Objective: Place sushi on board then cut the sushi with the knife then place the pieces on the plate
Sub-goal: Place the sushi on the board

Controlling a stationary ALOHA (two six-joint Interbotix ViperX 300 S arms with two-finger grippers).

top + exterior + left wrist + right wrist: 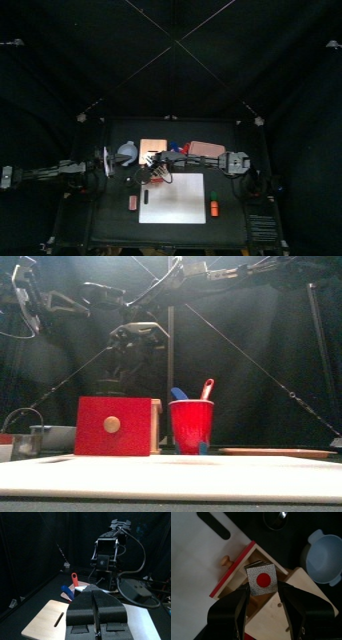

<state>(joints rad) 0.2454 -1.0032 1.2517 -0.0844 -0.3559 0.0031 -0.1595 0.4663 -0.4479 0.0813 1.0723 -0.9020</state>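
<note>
My right gripper (262, 588) is shut on a sushi piece (262, 579), a dark block whose white end face has a red dot. It hangs over the pale wooden box (271, 607), whose red drawer front (234, 569) stands out from the box. The white cutting board (174, 198) lies at the table's front. The red cup (191, 424) with a blue and a red knife stands right of the box (118, 426). The pink tray (274, 452) lies to the right. My left gripper (95, 598) is shut on nothing, up at the left.
A blue-grey bowl (323, 554) sits beside the box. A small orange-red thing (211, 208) lies just right of the board, and another red one (132, 202) just left of the board.
</note>
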